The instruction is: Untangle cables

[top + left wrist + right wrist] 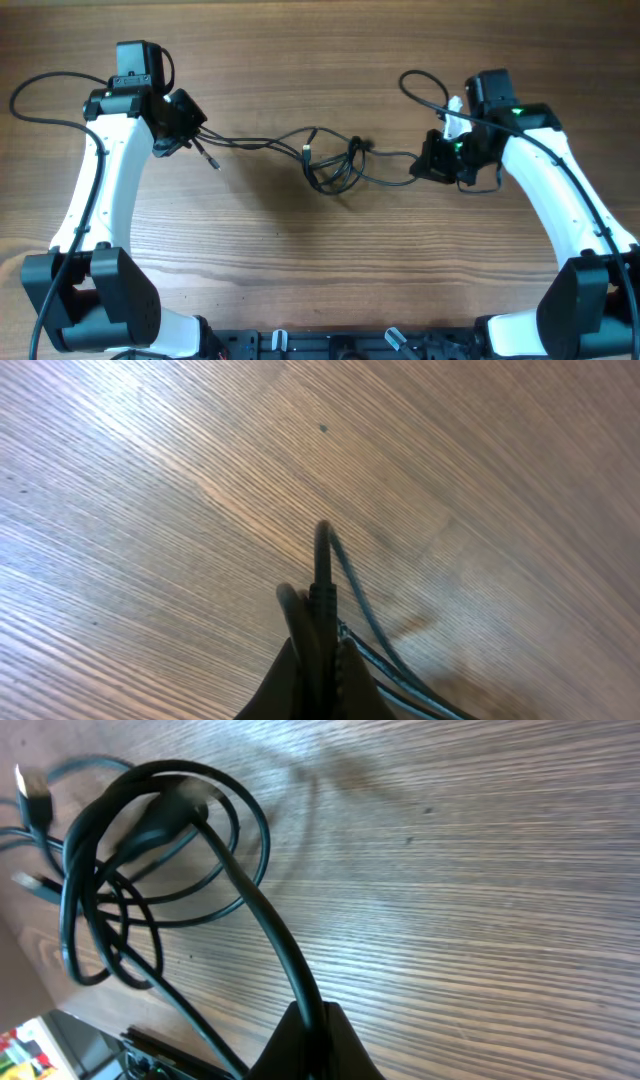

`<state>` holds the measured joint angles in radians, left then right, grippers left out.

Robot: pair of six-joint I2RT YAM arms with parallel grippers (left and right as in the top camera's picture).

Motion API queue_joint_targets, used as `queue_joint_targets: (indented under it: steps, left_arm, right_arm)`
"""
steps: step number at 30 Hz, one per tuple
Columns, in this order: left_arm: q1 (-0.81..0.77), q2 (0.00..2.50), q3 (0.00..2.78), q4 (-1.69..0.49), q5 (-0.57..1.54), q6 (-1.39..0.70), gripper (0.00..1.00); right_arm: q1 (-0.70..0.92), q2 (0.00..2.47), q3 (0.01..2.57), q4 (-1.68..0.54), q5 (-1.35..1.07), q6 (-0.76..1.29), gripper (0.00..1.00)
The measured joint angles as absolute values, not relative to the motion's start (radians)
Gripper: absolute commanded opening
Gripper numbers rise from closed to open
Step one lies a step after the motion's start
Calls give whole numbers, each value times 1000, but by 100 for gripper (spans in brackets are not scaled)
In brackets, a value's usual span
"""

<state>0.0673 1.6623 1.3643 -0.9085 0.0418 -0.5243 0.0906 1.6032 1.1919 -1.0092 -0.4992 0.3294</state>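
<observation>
The cables (335, 162) are thin black cords knotted in loops at the table's middle, with strands running out left and right. My left gripper (192, 137) is shut on a cable's plug end (322, 575), which sticks up between the fingers (322, 660). My right gripper (424, 166) is shut on another cable strand (262, 915) that leads into the looped knot (140, 880). A plug end (32, 788) shows at the far left of the right wrist view. Both grippers hold the cords well above the wood.
The wooden table (320, 260) carries only the cables. Thicker black arm wires loop at the back left (40, 95) and back right (425, 85). The arm bases stand at the front corners.
</observation>
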Motion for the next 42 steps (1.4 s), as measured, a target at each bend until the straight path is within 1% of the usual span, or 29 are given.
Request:
queue_joint_targets:
  steps: [4, 7, 10, 14, 15, 16, 17, 18, 19, 20, 21, 22, 24, 26, 27, 30, 31, 33, 36, 37, 39, 42]
  left_arm:
    - [68, 1666, 1364, -933, 10, -524, 4]
    - [67, 1674, 1364, -937, 4, -520, 4]
    - [67, 1676, 1364, -939, 5, -516, 4]
    - [66, 1676, 1364, -940, -25, -516, 4]
    - [65, 1676, 1364, -941, -50, -519, 9]
    - [68, 1676, 1364, -939, -83, -531, 18]
    - [73, 1676, 1364, -935, -99, -544, 27]
    - [79, 1676, 1364, -926, -103, -545, 35]
    - [83, 1676, 1364, -913, -91, -539, 45]
    - [84, 1676, 1364, -897, -49, -505, 60]
    - [72, 1676, 1364, -885, 39, -437, 63]
    - [56, 1676, 1364, -882, 124, -378, 67]
    - [3, 1676, 1364, -881, 400, -198, 70]
    - [-26, 1676, 1364, -882, 583, -93, 71]
    - [-31, 1676, 1364, -882, 663, -44, 71]
    - [-31, 1676, 1364, -882, 765, 19, 70]
    - [-31, 1676, 1364, -886, 787, 33, 66]
    - [-35, 1676, 1364, -920, 798, 46, 63]
    - [-101, 1676, 1364, -1015, 730, 66, 65]
    - [-146, 1676, 1364, -1018, 661, 49, 65]
    - [-237, 1676, 1362, -969, 499, -26, 63]
    - [-321, 1682, 1361, -817, 297, -159, 58]
  right_arm:
    - [2, 1603, 1192, -1032, -504, 316, 4]
    - [-118, 1603, 1192, -1043, -480, 315, 4]
    - [-178, 1602, 1192, -1043, -458, 315, 4]
    - [-181, 1602, 1192, -1040, -400, 316, 4]
    - [-181, 1602, 1192, -1039, -392, 316, 5]
    - [-181, 1602, 1192, -1039, -392, 316, 13]
    - [-179, 1602, 1192, -1037, -403, 294, 31]
    - [-175, 1602, 1192, -1036, -415, 269, 52]
    - [-164, 1602, 1192, -1037, -435, 228, 72]
    - [-144, 1602, 1192, -1044, -459, 194, 89]
    - [-96, 1602, 1192, -1058, -512, 123, 96]
    - [-58, 1602, 1192, -1070, -552, 80, 99]
    - [27, 1601, 1192, -1085, -617, -5, 100]
    - [84, 1600, 1192, -1072, -624, -32, 100]
    - [100, 1599, 1192, -1060, -599, -13, 100]
    - [110, 1599, 1192, -1024, -521, 69, 100]
    - [110, 1599, 1192, -1008, -504, 96, 100]
    - [110, 1599, 1192, -984, -489, 130, 100]
    - [110, 1599, 1192, -955, -471, 167, 100]
    - [110, 1599, 1192, -955, -469, 172, 100]
    - [110, 1599, 1192, -954, -469, 180, 100]
    - [110, 1599, 1192, -957, -468, 183, 100]
